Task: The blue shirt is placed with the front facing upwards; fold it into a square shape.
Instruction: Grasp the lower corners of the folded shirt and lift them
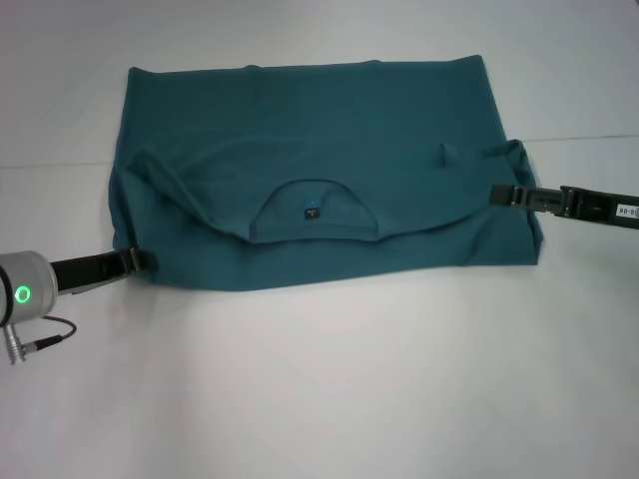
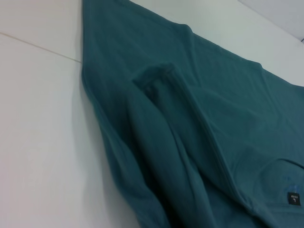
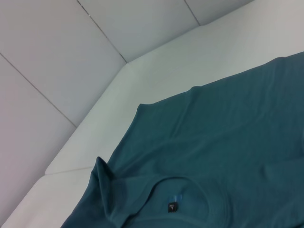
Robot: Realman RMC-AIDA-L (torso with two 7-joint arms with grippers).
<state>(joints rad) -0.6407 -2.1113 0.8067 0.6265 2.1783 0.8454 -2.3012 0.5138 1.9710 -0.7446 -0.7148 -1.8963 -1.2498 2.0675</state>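
The blue shirt [image 1: 329, 130] lies spread on the white table, its collar end folded over toward me. The round collar [image 1: 262, 215] and small dark neck label [image 1: 311, 212] face up near the front edge. Lettering shows on the neck label and on my right gripper. My left gripper [image 1: 143, 260] is at the shirt's near left corner, touching the cloth. My right gripper [image 1: 496, 194] is at the right edge, where the folded layer ends. The left wrist view shows the blue shirt [image 2: 213, 118] with a bunched sleeve fold [image 2: 156, 78]. The right wrist view shows the blue shirt [image 3: 228, 142] and its label [image 3: 172, 207].
The white table [image 1: 349, 379] stretches bare in front of the shirt, and a thin seam [image 1: 60, 165] crosses it at the left. Pale wall panels [image 3: 57, 57] stand behind the table's far edge.
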